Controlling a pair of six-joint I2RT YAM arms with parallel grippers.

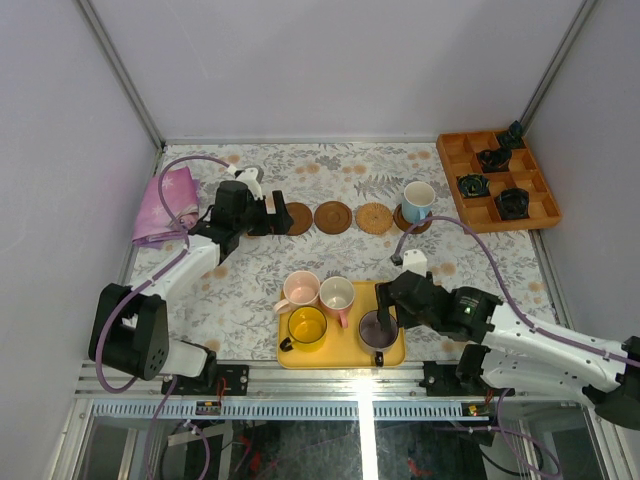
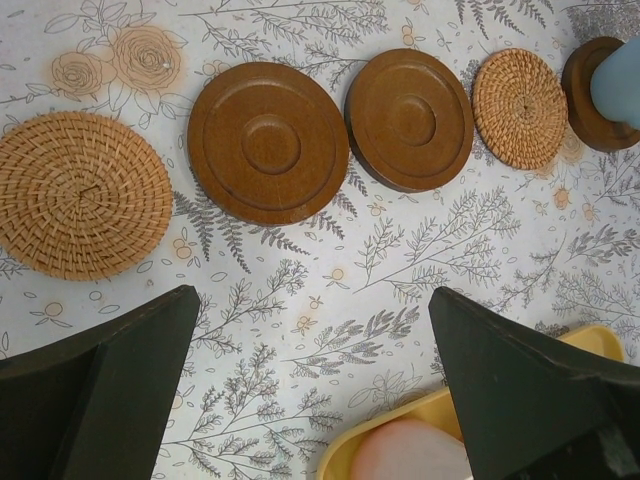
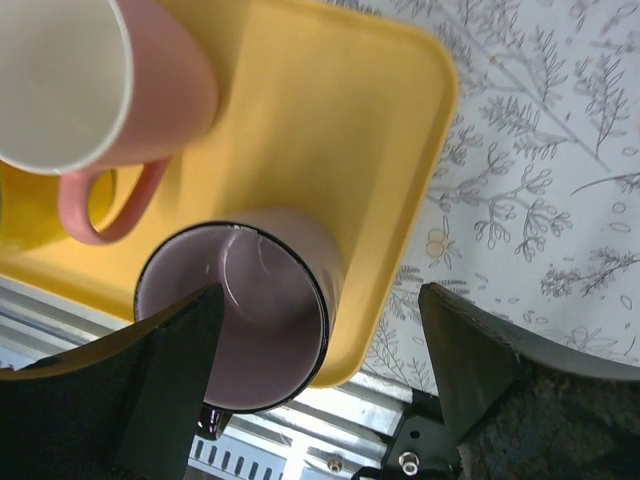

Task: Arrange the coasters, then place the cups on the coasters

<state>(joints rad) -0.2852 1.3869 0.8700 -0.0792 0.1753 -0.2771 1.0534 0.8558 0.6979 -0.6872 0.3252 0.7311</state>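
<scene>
Rattan-weave and smooth ringed brown coasters [image 2: 268,142] line the floral tabletop [image 2: 300,300]; we note left pincer [image 2: 315,390] wide, right pincer [image 3: 320,300] wide astride the rim of a glossy grey-purple cup [image 3: 262,335].

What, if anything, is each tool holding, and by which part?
Nothing is held. The left tool is open and empty. The right tool is open astride the rim of the grey-purple cup, not closed on it.
</scene>
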